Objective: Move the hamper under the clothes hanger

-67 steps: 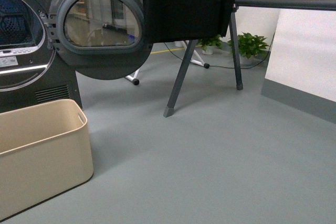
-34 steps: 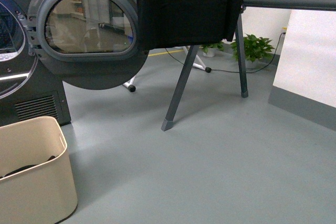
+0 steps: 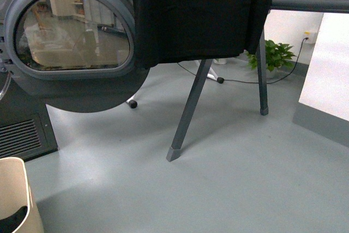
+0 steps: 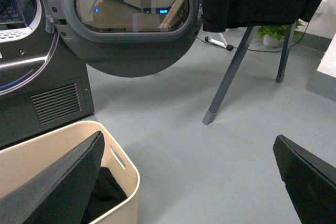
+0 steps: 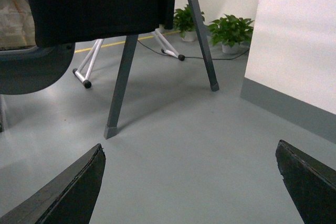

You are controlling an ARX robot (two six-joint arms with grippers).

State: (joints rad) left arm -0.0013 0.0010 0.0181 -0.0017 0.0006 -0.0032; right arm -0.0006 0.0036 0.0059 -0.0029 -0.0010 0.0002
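Observation:
The beige hamper (image 3: 13, 197) shows only as a corner at the front view's lower left, on the grey floor. In the left wrist view the hamper (image 4: 128, 174) holds dark clothing, and one finger (image 4: 63, 184) of my open left gripper (image 4: 189, 148) hangs over its inside. The clothes hanger (image 3: 188, 107) stands ahead with splayed dark grey legs, a horizontal bar (image 3: 308, 5) and a black cloth (image 3: 199, 15) draped over it. It also shows in the right wrist view (image 5: 119, 95). My right gripper (image 5: 189, 153) is open and empty above bare floor.
The dark grey dryer (image 4: 37, 93) stands at the left with its round door (image 3: 73, 45) swung open toward the rack. A white wall panel (image 3: 327, 75) runs along the right. Potted plants (image 3: 275, 54), a cable and a white stand's feet (image 5: 84, 74) lie behind the rack.
The front view has shifted forward and to the right: the hamper has slid from the lower left almost out of the frame, and the dryer door and rack appear larger and closer.

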